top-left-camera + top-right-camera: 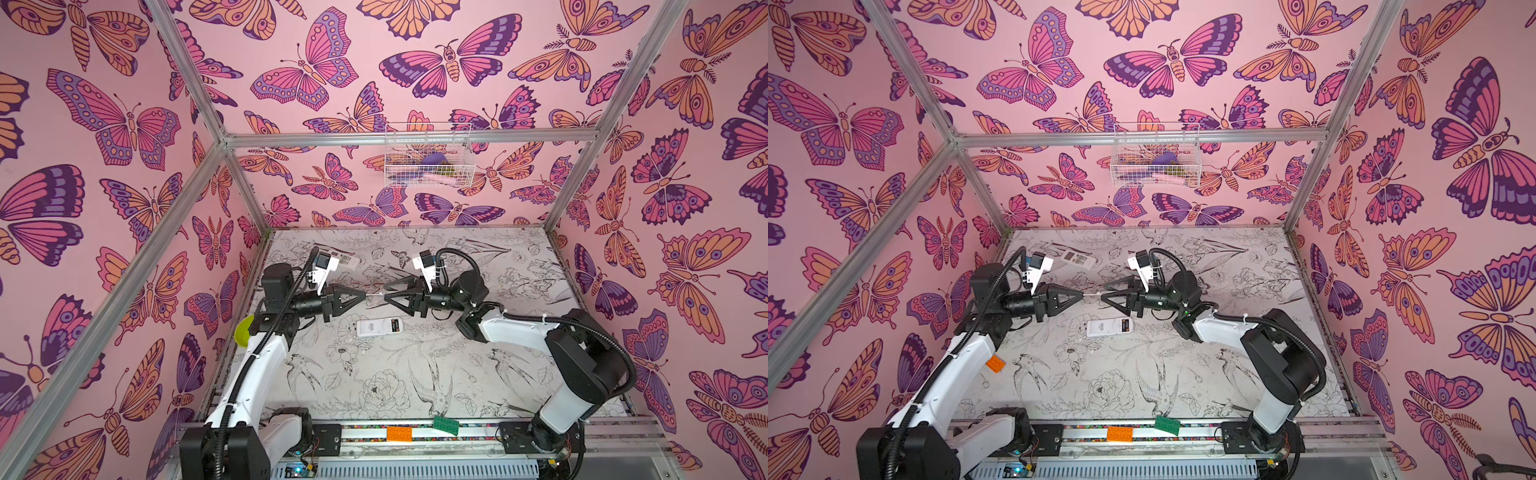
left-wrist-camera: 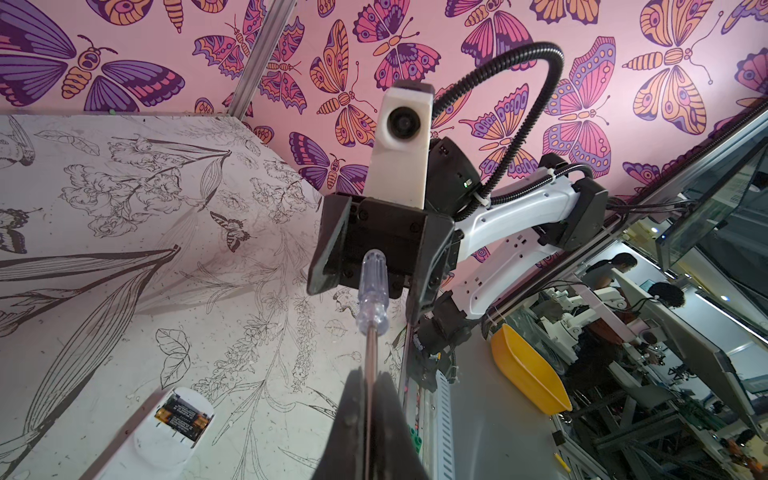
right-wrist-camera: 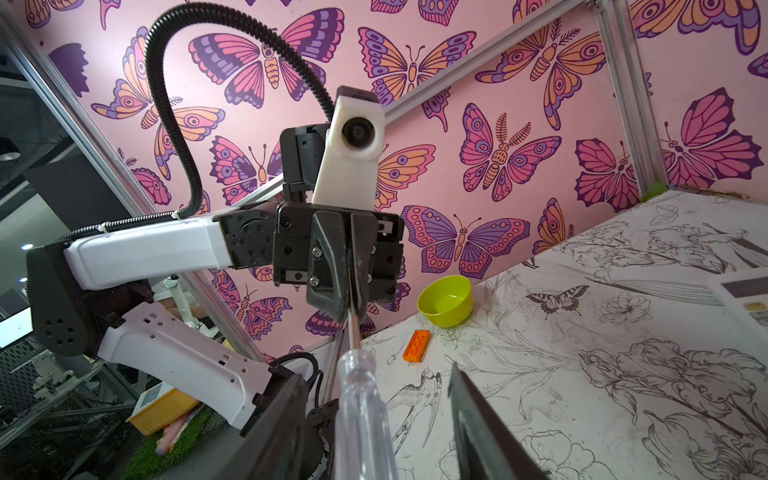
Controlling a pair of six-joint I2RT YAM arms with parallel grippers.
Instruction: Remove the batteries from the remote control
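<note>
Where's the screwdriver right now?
In both top views the screwdriver is mid-scene, its shaft pinched by the left gripper, its handle inside the open right gripper, near the open remote.

My left arm (image 1: 257, 365) reaches in from the lower left of a top view and my right arm (image 1: 519, 328) from the lower right. Elbows are bent and wrists level, with the jaws facing tip to tip at mid-frame (clear of the bench (image 1: 415, 374)). My left jaws pinch the shaft of a screwdriver (image 2: 373, 291). My right jaws stand apart around its handle, with a gap on one side.
</note>
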